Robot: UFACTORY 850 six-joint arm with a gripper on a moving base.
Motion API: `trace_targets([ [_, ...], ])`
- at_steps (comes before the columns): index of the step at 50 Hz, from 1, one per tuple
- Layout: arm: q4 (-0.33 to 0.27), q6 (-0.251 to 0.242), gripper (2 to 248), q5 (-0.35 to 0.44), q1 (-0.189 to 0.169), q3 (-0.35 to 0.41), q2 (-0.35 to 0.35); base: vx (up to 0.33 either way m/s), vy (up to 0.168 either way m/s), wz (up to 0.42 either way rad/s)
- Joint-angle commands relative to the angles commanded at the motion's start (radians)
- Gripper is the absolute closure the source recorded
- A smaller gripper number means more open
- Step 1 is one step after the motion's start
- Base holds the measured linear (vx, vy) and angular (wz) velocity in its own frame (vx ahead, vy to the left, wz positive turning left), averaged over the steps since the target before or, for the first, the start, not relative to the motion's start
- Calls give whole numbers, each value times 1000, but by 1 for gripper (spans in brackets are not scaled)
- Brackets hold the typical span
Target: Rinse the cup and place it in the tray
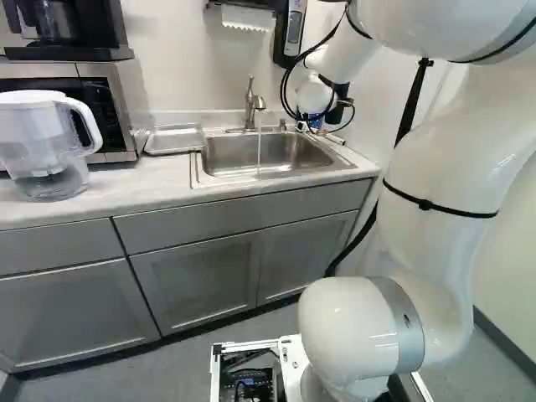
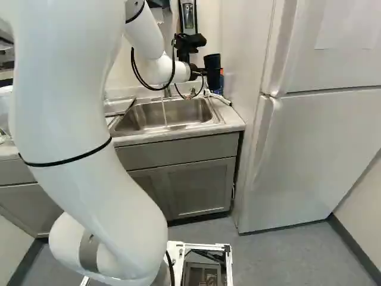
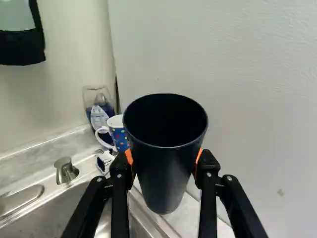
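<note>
At the right end of the sink, my gripper (image 2: 201, 72) holds up a dark cup (image 2: 212, 63) in the right base view. The wrist view shows the gripper (image 3: 165, 161) with its orange pads against both sides of the black cup (image 3: 166, 144), which stands upright with its open rim up. Whether anything is in the cup cannot be seen. A metal tray (image 1: 174, 139) lies on the counter beside the sink (image 1: 201, 172), on the microwave's side. From the faucet (image 1: 252, 105) a thin stream of water runs into the basin.
Behind the cup, near the corner, stand a dotted mug (image 3: 119, 135) and a bottle of blue liquid (image 3: 99, 115). A water pitcher (image 1: 46, 146) and a microwave (image 1: 117, 109) are beyond the tray. The refrigerator (image 2: 315, 143) rises right of the sink in the right base view.
</note>
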Motion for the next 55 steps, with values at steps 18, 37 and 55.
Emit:
trace_targets([
  [18,-113,87,125,-68,0,0,0,0,0,0],
  [37,-251,284,125,-141,0,0,0,0,0,0],
  [55,-393,473,125,-206,0,0,0,0,0,0],
])
